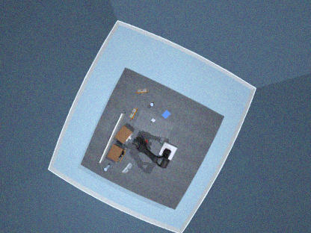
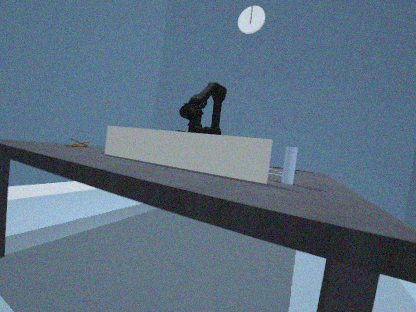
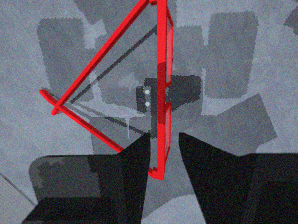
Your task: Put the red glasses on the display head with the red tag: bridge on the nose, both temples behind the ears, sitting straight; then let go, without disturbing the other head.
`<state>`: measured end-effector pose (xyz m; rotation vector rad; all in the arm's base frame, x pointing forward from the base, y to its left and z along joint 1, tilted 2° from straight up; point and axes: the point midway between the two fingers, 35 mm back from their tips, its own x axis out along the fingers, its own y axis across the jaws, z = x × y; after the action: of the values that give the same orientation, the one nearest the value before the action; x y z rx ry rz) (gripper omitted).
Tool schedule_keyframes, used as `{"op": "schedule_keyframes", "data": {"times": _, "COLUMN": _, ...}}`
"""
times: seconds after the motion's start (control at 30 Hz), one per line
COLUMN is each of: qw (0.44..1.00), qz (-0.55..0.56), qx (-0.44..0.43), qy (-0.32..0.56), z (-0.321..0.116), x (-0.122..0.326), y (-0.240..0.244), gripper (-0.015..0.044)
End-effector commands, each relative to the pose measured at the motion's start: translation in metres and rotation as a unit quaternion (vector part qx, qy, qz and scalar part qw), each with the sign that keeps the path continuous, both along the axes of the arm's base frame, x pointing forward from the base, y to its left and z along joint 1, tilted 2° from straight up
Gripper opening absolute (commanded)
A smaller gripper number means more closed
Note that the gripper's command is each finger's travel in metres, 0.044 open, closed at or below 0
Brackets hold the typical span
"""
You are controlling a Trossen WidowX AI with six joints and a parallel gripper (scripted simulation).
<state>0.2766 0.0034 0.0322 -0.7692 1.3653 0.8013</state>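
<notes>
The red glasses (image 3: 161,50) (image 1: 146,141) lie below my gripper. In the wrist view their front runs nearly upright through the picture, lenses edge-on, and the temples reach left and cross near their tips. My gripper (image 3: 164,137) is partly open, with the lower end of the front showing in the gap; a space shows on both sides of it. Two display heads with brown tops, one (image 1: 124,134) nearer the back and one (image 1: 116,153) nearer the front left, stand beside the arm in the top view. The latter has something dark at its side. No red tag can be made out.
A long pale panel (image 1: 111,138) (image 2: 187,155) stands to the left of the heads. Orange glasses (image 1: 142,91) (image 2: 77,145), another orange pair (image 1: 133,113), clear glasses (image 1: 127,168), a blue square (image 1: 166,114), a small white block (image 1: 153,120) and a pale cylinder (image 1: 107,168) (image 2: 289,165) are around.
</notes>
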Motion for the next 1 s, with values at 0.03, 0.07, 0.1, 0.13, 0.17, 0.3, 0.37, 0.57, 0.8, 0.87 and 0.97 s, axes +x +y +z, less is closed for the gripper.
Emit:
{"op": "schedule_keyframes", "data": {"times": 0.03, "qw": 1.000, "qz": -0.001, "qx": -0.003, "qy": 0.004, "z": -0.0109, "x": -0.0011, "y": -0.0008, "gripper": 0.0120}}
{"op": "schedule_keyframes", "data": {"times": 0.07, "qw": 1.000, "qz": -0.001, "qx": -0.003, "qy": 0.004, "z": -0.0125, "x": -0.0011, "y": -0.0008, "gripper": 0.0120}}
{"op": "schedule_keyframes", "data": {"times": 0.1, "qw": 1.000, "qz": -0.001, "qx": -0.003, "qy": 0.004, "z": -0.0141, "x": -0.0010, "y": -0.0008, "gripper": 0.0120}}
{"op": "schedule_keyframes", "data": {"times": 0.13, "qw": 1.000, "qz": -0.001, "qx": -0.003, "qy": 0.004, "z": -0.0154, "x": -0.0010, "y": -0.0008, "gripper": 0.0120}}
{"op": "schedule_keyframes", "data": {"times": 0.17, "qw": 1.000, "qz": -0.001, "qx": -0.003, "qy": 0.004, "z": -0.0162, "x": -0.0010, "y": -0.0007, "gripper": 0.0120}}
{"op": "schedule_keyframes", "data": {"times": 0.3, "qw": 1.000, "qz": -0.001, "qx": -0.003, "qy": 0.004, "z": -0.0164, "x": -0.0011, "y": -0.0007, "gripper": 0.0120}}
{"op": "schedule_keyframes", "data": {"times": 0.37, "qw": 1.000, "qz": -0.001, "qx": -0.003, "qy": 0.004, "z": -0.0165, "x": -0.0015, "y": -0.0004, "gripper": 0.0120}}
{"op": "schedule_keyframes", "data": {"times": 0.57, "qw": 1.000, "qz": -0.001, "qx": -0.003, "qy": 0.004, "z": -0.0165, "x": -0.0046, "y": 0.0015, "gripper": 0.0120}}
{"op": "schedule_keyframes", "data": {"times": 0.8, "qw": 1.000, "qz": 0.000, "qx": 0.000, "qy": 0.003, "z": -0.0158, "x": -0.0026, "y": 0.0015, "gripper": 0.0080}}
{"op": "schedule_keyframes", "data": {"times": 0.87, "qw": 1.000, "qz": 0.000, "qx": 0.000, "qy": 0.003, "z": -0.0158, "x": -0.0026, "y": 0.0015, "gripper": 0.0067}}
{"op": "schedule_keyframes", "data": {"times": 0.97, "qw": 1.000, "qz": 0.000, "qx": 0.000, "qy": 0.003, "z": -0.0158, "x": -0.0026, "y": 0.0015, "gripper": 0.0047}}
